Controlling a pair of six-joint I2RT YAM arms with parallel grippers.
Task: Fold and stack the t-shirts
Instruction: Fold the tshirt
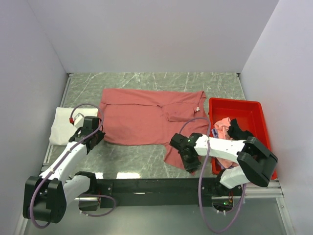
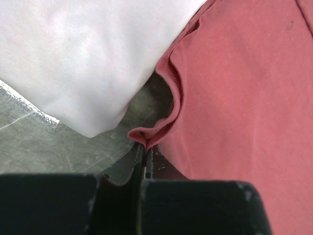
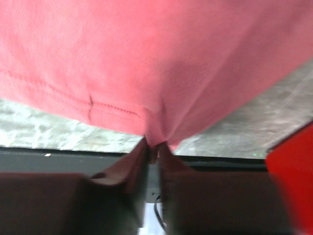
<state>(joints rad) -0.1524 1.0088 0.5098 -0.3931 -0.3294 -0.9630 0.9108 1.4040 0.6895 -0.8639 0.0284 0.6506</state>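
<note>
A large dusty red t-shirt (image 1: pixel 146 115) lies spread across the middle of the table. My left gripper (image 1: pixel 96 138) is shut on a pinched fold of its left edge (image 2: pixel 145 136). Beside that edge lies a folded white t-shirt (image 1: pixel 66 125), also filling the upper left of the left wrist view (image 2: pixel 88 58). My right gripper (image 1: pixel 190 161) is shut on the red shirt's near right corner, with the cloth (image 3: pixel 156 73) bunched between the fingertips (image 3: pixel 144 149) and hanging over them.
A bright red plastic tray (image 1: pixel 247 110) stands at the right and holds a light pink garment (image 1: pixel 222 128) and something black. A corner of the tray (image 3: pixel 293 176) shows in the right wrist view. A black rail (image 1: pixel 156 186) runs along the table's near edge.
</note>
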